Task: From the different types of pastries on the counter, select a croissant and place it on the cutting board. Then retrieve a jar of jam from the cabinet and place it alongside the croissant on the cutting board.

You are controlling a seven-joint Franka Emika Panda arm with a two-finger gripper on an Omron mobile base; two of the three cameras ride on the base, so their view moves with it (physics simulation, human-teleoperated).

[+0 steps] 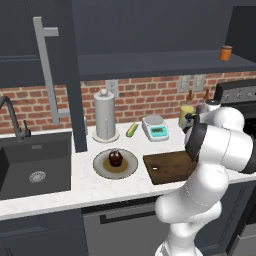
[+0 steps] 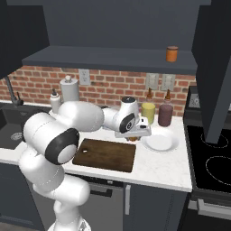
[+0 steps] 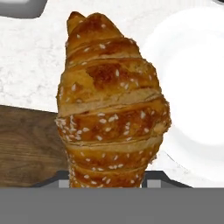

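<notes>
Left base view: the white arm rose at the lower right and hid the gripper; the cutting board [image 1: 167, 167] lay bare on the counter [image 1: 80, 187], with a plate [image 1: 100, 169] carrying a dark cupcake [image 1: 115, 158] to its left. A kitchen scale [image 1: 155, 128] stood behind, its display too small to read. A jar [image 1: 226, 52] sat on the open shelf [image 1: 150, 62].

Right base view: the gripper [image 2: 134, 133] hung above the counter between the board's far right corner and an empty white plate [image 2: 160, 141], with a brown mass, the croissant [image 2: 131, 137], just under it. Bottles [image 2: 165, 113] stood by the brick wall; no label was legible.

Hand view: the fingers were clamped partway on the seeded croissant [image 3: 111, 107], which rose from between them. Beneath it lay board to the left and white plate to the right.
</notes>
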